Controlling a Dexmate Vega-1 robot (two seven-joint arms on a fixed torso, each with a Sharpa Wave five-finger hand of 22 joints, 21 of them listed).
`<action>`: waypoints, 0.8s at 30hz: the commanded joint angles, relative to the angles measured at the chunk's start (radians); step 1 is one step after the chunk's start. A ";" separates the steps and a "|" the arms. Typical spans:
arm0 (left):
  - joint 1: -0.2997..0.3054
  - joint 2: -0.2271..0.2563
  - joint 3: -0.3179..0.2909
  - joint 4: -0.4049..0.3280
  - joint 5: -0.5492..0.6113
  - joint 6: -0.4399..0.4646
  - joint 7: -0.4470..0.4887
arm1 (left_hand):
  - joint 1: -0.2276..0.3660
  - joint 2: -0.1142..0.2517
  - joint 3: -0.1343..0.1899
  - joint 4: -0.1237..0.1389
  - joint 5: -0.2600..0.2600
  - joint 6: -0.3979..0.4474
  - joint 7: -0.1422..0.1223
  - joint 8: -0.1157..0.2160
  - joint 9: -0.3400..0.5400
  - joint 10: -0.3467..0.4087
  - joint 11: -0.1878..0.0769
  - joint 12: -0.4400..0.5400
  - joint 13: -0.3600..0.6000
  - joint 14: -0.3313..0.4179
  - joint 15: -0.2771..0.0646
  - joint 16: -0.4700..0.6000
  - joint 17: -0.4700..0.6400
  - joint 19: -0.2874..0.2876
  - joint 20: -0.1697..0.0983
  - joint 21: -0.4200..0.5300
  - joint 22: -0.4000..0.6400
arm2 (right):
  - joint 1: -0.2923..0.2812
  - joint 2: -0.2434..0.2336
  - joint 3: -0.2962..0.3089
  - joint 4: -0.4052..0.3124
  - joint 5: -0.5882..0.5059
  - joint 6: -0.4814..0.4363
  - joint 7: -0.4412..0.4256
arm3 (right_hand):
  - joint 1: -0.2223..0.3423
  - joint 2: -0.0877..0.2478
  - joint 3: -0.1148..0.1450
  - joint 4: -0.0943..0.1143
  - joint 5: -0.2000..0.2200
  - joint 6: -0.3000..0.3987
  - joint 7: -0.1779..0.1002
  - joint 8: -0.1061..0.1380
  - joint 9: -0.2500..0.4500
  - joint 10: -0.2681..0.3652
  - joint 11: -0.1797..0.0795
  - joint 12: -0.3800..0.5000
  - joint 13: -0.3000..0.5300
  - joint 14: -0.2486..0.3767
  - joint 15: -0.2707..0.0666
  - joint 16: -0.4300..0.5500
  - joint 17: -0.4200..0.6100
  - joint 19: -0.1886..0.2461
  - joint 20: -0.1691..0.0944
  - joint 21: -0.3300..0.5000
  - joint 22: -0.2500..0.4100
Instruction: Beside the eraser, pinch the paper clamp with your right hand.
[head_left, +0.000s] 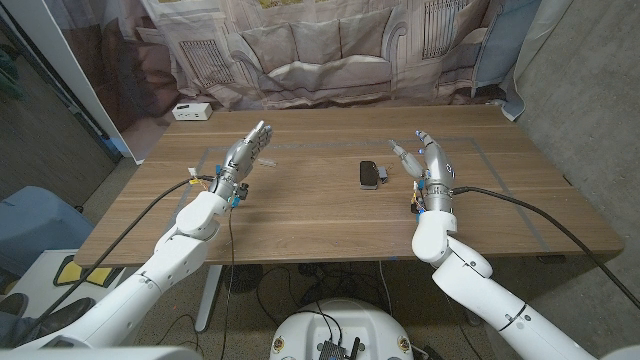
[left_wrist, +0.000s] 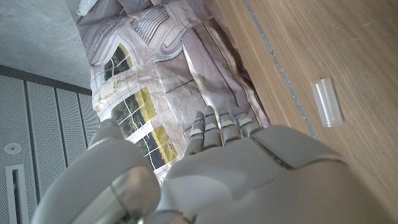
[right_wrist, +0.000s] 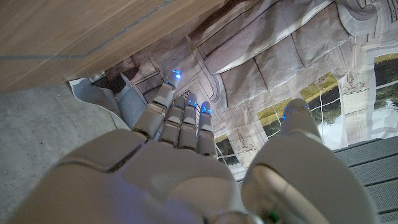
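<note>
Fingers (head_left: 424, 150) of right hand (head_left: 430, 166) apart, nothing held, raised over bench (head_left: 300, 215). Paper clamp (head_left: 384, 176) just beside eraser (head_left: 369, 174), mid-bench, close to right hand on its inner side. Step: approach, pinch not yet made. Next: lower, shift inward, close thumb and finger on clamp. Left hand (head_left: 243, 157) likewise apart, well away.

table (head_left: 300, 215): matt wood | backdrop (head_left: 330, 50): printed cloth | right hand (head_left: 428, 162): smooth plastic
</note>
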 joint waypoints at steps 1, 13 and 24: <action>0.003 -0.002 -0.001 0.005 -0.004 -0.007 -0.005 | 0.008 -0.001 0.005 -0.007 -0.003 0.007 -0.002 0.003 0.003 0.004 -0.001 0.002 0.000 0.009 -0.003 -0.002 0.004 0.001 0.012 -0.004 0.003 | 0.028 0.006 -0.044 -0.028 -0.051 -0.123 0.010 | 0.008 -0.012 -0.002 0.001 0.011 0.016 0.000 0.010 0.005 0.024 -0.002 0.006 0.003 0.021 -0.007 0.008 0.000 0.022 0.001 0.003 0.001; -0.003 -0.011 0.003 0.021 -0.007 -0.014 -0.012 | 0.009 0.000 0.005 -0.010 -0.004 0.008 -0.003 0.002 0.003 0.007 -0.002 0.002 -0.002 0.011 -0.003 -0.003 0.005 0.001 0.013 -0.009 0.003 | 0.059 0.009 -0.086 -0.051 -0.079 -0.208 0.038 | 0.019 -0.019 -0.006 0.004 0.014 0.042 -0.002 0.015 0.005 0.057 -0.008 0.009 0.001 0.050 -0.012 0.013 0.001 0.052 0.000 0.005 0.001; -0.006 -0.018 0.005 0.033 -0.011 -0.022 -0.017 | 0.010 0.000 0.006 -0.012 -0.004 0.009 -0.004 0.000 0.003 0.007 -0.005 0.001 -0.004 0.011 -0.003 -0.005 0.005 0.000 0.014 -0.014 0.003 | 0.094 0.017 -0.132 -0.071 -0.117 -0.307 0.060 | 0.024 -0.020 -0.011 0.012 0.016 0.083 0.001 0.023 0.005 0.102 -0.016 0.013 -0.002 0.093 -0.016 0.023 0.003 0.084 0.002 0.006 0.002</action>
